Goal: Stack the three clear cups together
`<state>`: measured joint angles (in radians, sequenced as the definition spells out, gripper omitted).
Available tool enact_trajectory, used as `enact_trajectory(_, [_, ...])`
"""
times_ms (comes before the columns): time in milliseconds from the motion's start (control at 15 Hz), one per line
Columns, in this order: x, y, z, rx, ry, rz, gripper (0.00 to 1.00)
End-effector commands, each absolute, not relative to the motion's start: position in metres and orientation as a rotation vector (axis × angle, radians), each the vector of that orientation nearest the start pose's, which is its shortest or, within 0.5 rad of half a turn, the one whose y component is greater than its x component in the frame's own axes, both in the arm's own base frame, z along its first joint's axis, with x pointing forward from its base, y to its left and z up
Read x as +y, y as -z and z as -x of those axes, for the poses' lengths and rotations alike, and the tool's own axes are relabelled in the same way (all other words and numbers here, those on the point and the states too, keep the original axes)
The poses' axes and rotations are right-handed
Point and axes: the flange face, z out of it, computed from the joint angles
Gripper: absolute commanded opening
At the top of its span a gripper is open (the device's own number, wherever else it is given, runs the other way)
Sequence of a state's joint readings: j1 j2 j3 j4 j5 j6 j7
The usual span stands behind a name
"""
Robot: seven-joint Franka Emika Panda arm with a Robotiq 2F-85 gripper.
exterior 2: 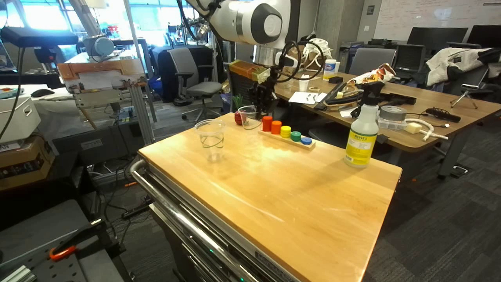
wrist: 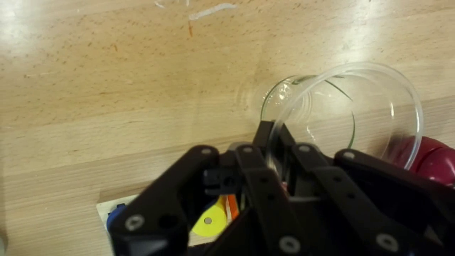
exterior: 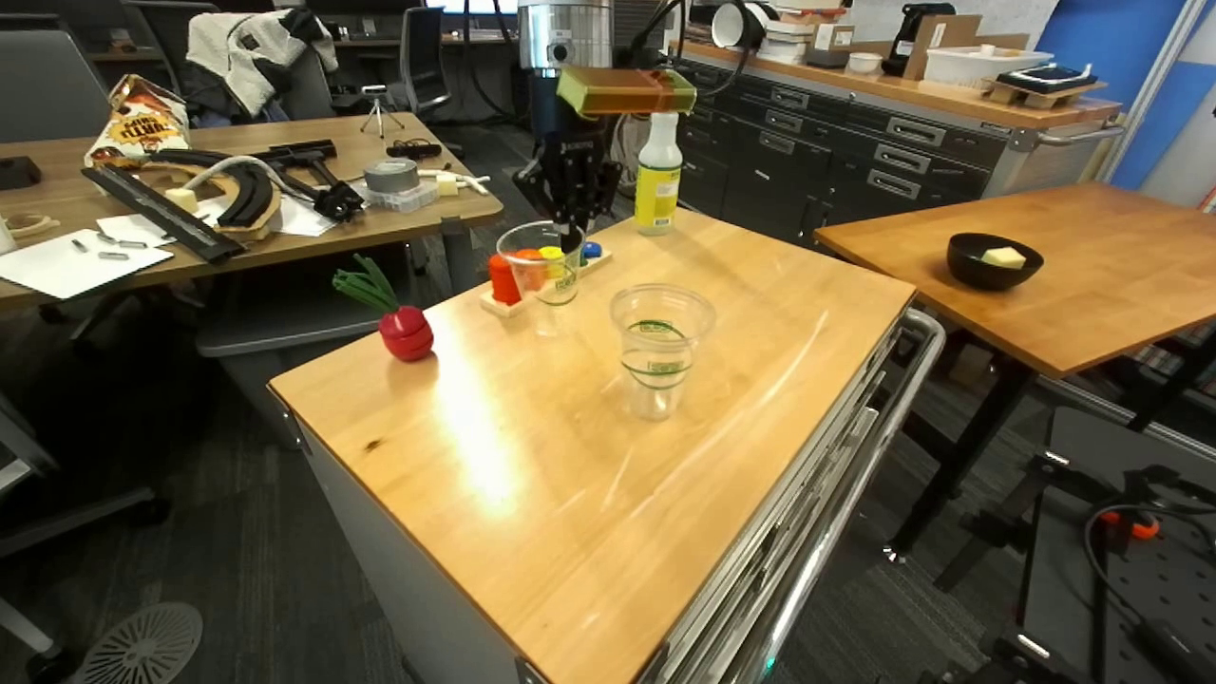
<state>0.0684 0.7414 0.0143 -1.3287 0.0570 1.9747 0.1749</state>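
One clear cup (exterior: 540, 275) is near the far-left side of the wooden cart top, beside the coloured peg toy. It also shows in an exterior view (exterior 2: 250, 120) and in the wrist view (wrist: 373, 106). My gripper (wrist: 273, 133) is at its rim, with the fingers nearly together and the cup wall between them. The cup is roughly upright; I cannot tell whether its base touches the top. Another clear cup (exterior: 662, 356), also in an exterior view (exterior 2: 212, 141), stands upright apart from it. No third cup shows separately; I cannot tell whether one is nested inside.
A peg toy (exterior 2: 287, 140) with coloured discs sits close behind the held cup. A red radish-like toy (exterior: 407, 332) is on its other side. A yellow-labelled spray bottle (exterior 2: 360, 137) stands at the cart's edge. A black bowl (exterior: 993, 275) sits on a separate table.
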Motion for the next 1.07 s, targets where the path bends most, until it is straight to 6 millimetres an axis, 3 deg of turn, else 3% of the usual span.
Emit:
enact_trajectory(0, [0.053, -0.32, -0.713, 0.162, -0.169, 3.086, 0.01])
enact_trajectory(133, [0.039, -0.34, -0.706, 0.211, -0.178, 3.084, 0.01])
enact_trajectory(533, [-0.03, -0.432, -0.653, 0.356, -0.209, 3.051, 0.01])
enact_trajectory(733, [-0.034, -0.463, -0.62, 0.313, -0.208, 3.013, 0.01])
enact_trajectory(1000, [-0.014, -0.471, -0.58, 0.223, -0.224, 2.998, 0.01])
